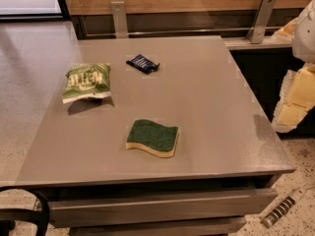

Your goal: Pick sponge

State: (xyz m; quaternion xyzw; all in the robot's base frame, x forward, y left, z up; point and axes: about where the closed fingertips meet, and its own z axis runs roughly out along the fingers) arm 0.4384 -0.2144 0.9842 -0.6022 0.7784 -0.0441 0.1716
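The sponge (152, 137) lies flat on the grey table (211, 112), a little in front of its middle. It has a dark green scouring top over pale yellow foam and wavy edges. My gripper (294, 101) shows as a white and pale yellow shape at the right edge of the view, beyond the table's right side. It is well to the right of the sponge, apart from it, and nothing shows in it.
A green-and-white crinkled snack bag (87, 82) lies at the table's left. A small dark blue packet (142, 63) lies at the back middle. A wall with metal brackets (118, 18) runs behind. A dark curved object (29, 211) sits at bottom left, and a ridged grey strip (284, 208) lies on the floor at bottom right.
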